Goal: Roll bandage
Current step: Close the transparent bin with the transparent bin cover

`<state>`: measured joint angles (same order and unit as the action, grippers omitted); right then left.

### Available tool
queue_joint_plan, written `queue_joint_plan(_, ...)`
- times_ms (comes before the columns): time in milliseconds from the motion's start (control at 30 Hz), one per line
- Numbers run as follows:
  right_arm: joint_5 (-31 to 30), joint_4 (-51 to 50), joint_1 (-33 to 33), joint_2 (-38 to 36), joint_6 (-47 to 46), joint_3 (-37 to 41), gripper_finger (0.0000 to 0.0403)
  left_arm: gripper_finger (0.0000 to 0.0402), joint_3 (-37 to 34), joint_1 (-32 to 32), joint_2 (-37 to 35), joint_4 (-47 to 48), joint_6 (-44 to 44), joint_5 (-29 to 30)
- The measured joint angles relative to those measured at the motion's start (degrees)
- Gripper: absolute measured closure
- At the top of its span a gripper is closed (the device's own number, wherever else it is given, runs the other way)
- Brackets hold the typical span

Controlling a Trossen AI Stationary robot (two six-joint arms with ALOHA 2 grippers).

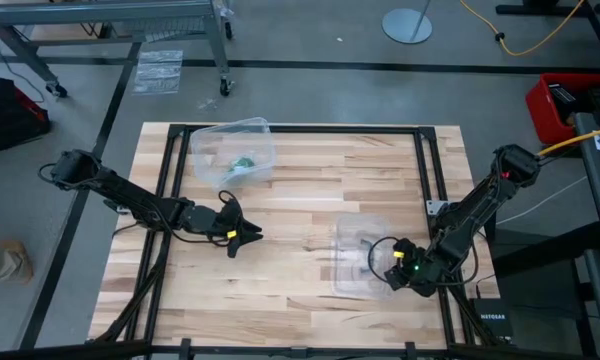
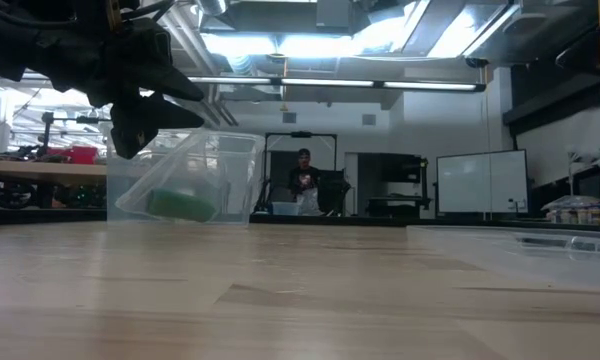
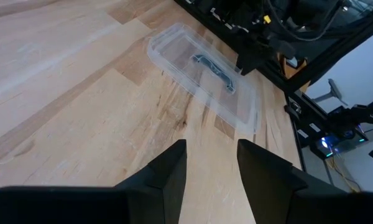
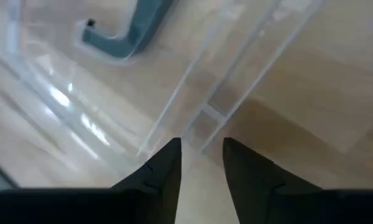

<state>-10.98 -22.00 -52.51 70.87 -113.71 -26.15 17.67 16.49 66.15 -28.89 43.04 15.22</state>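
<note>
Already rolled, the bandage (image 1: 242, 161) lies as a small green bundle inside a clear plastic tub (image 1: 260, 128) standing upright near the tabletop's (image 1: 300, 210) 11 o'clock corner; the low view shows the roll resting on the tub's floor. That suggests the rolling itself is done and the job has come down to storing it.

Toward 4 o'clock, a clear lid (image 1: 350, 225) with a grey-blue handle lies flat on the wood. The right gripper (image 1: 391, 277) sits low at the lid's near edge, its two fingers narrowly apart with the raised plastic rim lined up in the gap between them. Whether they have the rim pinched I cannot tell; they look set to close on it, probably so the lid can be lifted and carried across to the tub.

Over at 9 o'clock, the left gripper (image 1: 242, 237) hovers above bare wood, fingers parted and holding nothing, pointing toward the lid. It looks parked clear of both tub and lid, leaving the right arm room.

A person (image 2: 304, 181) stands far back in the room beyond the tabletop.
</note>
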Motion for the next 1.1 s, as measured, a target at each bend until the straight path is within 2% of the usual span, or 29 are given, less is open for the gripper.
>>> queue_joint_plan(267,-1.06,1.66,0.02,1.63,0.01,0.02,0.0299,0.0265,0.0,0.0,0.0,0.03,0.01,0.0)
queue_joint_plan(633,-1.55,3.46,0.0,4.72,0.09,-0.26,0.0301,0.0265,0.0,0.0,0.01,0.2,0.01,0.0)
queue_joint_plan(733,-1.75,3.45,0.0,4.76,0.09,-0.2,0.0319,0.0265,0.0,0.0,0.02,0.2,-0.01,0.0)
queue_joint_plan(933,-2.88,3.89,0.0,4.3,0.11,-0.07,0.0393,0.0265,0.0,0.0,0.02,0.21,-0.01,0.0)
queue_joint_plan(1100,-3.52,5.05,0.04,4.35,0.12,0.05,0.0391,0.0265,0.0,0.0,0.02,0.25,-0.01,0.0)
